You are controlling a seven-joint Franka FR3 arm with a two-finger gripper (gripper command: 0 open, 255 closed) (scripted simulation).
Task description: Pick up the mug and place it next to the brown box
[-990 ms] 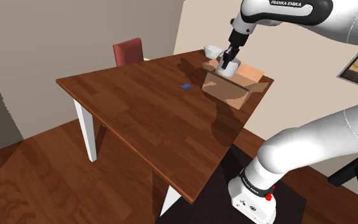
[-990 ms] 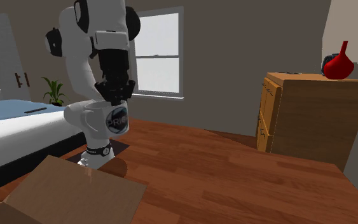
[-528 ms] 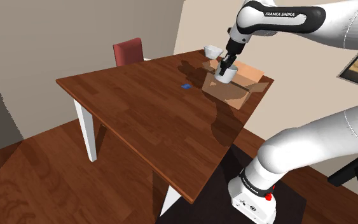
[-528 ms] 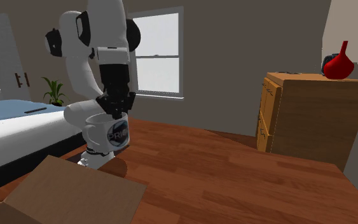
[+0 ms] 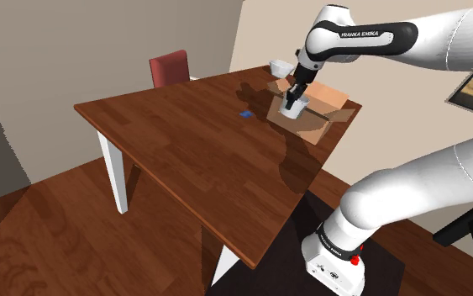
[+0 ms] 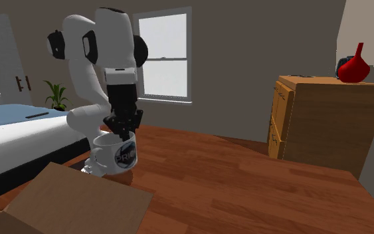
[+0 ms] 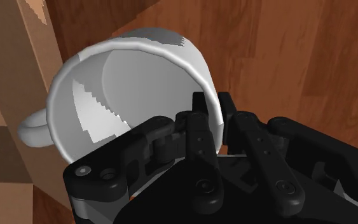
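1. Shoulder view: clamps the mug (image 5: 291, 108) by its rim in the gripper (image 5: 293, 99). Holds it low above the table (image 5: 184, 143), just beside the box (image 5: 310, 126), at that box's edge toward this view's left. Shows the box open-topped, nothing seen inside.
2. Second exterior view: hangs the mug straight below the gripper, mouth up, axis near upright, beyond the box's flap (image 6: 72, 199). Cannot tell whether the base touches the wood.
3. Wrist view: pinches the rim, one finger (image 7: 198, 111) inside, the other outside. Reveals an empty mug, handle (image 7: 26, 130) turned toward the box. Calls, probably, for a short straight drop, then letting go.
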